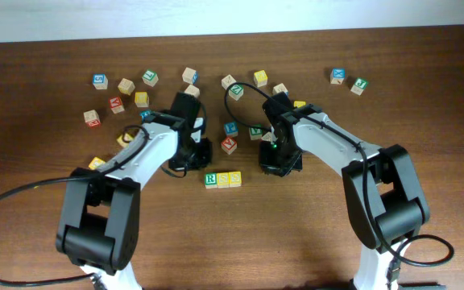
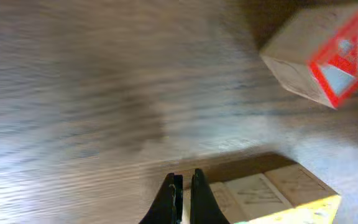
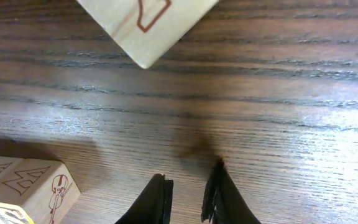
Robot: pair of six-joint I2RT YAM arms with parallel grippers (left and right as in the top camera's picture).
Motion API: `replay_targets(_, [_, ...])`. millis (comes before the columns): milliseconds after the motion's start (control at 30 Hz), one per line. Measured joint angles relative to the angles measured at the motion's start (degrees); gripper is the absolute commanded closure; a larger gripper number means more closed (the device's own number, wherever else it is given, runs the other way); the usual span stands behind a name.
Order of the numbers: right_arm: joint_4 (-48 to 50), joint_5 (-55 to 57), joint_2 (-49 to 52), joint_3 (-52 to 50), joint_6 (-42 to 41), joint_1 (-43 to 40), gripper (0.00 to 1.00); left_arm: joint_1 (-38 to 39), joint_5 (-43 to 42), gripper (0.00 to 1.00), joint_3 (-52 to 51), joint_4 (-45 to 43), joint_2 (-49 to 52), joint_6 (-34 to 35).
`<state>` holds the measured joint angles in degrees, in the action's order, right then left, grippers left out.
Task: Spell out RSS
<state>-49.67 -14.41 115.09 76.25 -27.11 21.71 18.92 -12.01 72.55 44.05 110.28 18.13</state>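
Fingertips of left gripper (image 2: 183, 186) are being held almost touching, nothing between them; right gripper (image 3: 188, 186) fingers are being held narrowly parted, also empty. RSS cubes (image 1: 222, 179) are being shown lined up, touching, on table (image 1: 312, 242) between both arms. Task is being judged complete; both wrists are being held low, pointed downward, flanking the row
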Motion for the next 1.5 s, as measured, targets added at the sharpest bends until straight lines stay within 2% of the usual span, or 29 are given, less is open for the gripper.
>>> replay_targets(200, [0.00, 0.00, 0.00, 0.00, 0.13, 0.00, 0.86, 3.15, -0.02, 1.00, 0.00, 0.02, 0.00, -0.02])
replay_targets(267, [0.09, 0.00, 0.00, 0.00, 0.15, 0.00, 0.96, 3.15, -0.02, 1.00, 0.00, 0.02, 0.00, -0.02])
replay_targets(367, [0.55, 0.28, 0.00, 0.02, 1.49, 0.00, 0.96, 2.97, -0.04, 1.00, 0.85, 0.90, 0.00, -0.11])
replay_targets(500, [-7.04, 4.55, -0.57, 4.07, 3.30, 0.00, 0.96, 0.66, -0.04, 1.00, 8.26, 6.80, 0.04, -0.22])
replay_targets(600, [-14.69, 8.22, -8.35, 8.20, 4.13, 0.00, 0.91, -4.02, -0.24, 1.00, 22.34, 22.05, 0.59, -0.44])
replay_targets(667, [-18.86, 9.07, -19.12, 9.20, 4.52, 0.00, 0.87, -7.34, -0.24, 1.00, 27.96, 27.74, -1.11, -1.25])
replay_targets(733, [-22.08, 9.25, -26.27, 9.90, 4.70, 0.00, 0.87, -9.81, -0.17, 1.00, 28.61, 30.25, -6.93, -2.05])
replay_targets(767, [-25.38, 9.53, -32.30, 9.99, 4.79, 0.00, 0.83, -10.84, -0.17, 0.93, 28.83, 32.96, -13.73, -2.36])
replay_targets(867, [-26.77, 10.12, -41.64, 9.03, 4.59, 1.49, 0.64, -10.47, 0.17, 0.65, 29.75, 40.00, -26.60, -4.35])
replay_targets(900, [-27.04, 10.16, -44.96, 8.24, 3.78, 3.02, 0.54, -10.12, 0.28, 0.51, 29.97, 42.42, -31.50, -4.92])
replay_targets(933, [-27.26, 10.16, -48.50, 7.87, 2.84, 4.61, 0.32, -10.05, 0.46, 0.36, 30.12, 44.26, -34.47, -5.31])
replay_targets(967, [-27.28, 11.39, -52.00, 5.75, 1.46, 6.78, 0.02, -9.99, 0.52, 0.12, 30.12, 46.49, -37.05, -5.31])
replay_targets(1000, [-27.80, 12.48, -54.99, 3.74, 0.13, 8.90, 0.02, -9.99, 0.68, 0.01, 30.08, 48.09, -39.36, -5.33])
replay_targets(1100, [-27.87, 14.88, -60.11, 1.79, -1.46, 10.60, 0.02, -9.99, 1.07, 0.01, 26.08, 48.00, -44.48, -5.42])
replay_targets(1233, [-27.85, 15.54, -59.76, 1.51, -1.64, 10.62, 0.02, -9.99, 1.09, 0.01, 17.27, 48.09, -46.97, -5.51])
replay_targets(1500, [-27.71, 15.74, -53.37, 1.44, -1.88, 10.64, 0.02, -9.99, 1.09, 0.01, 16.52, 47.84, -45.03, -5.51])
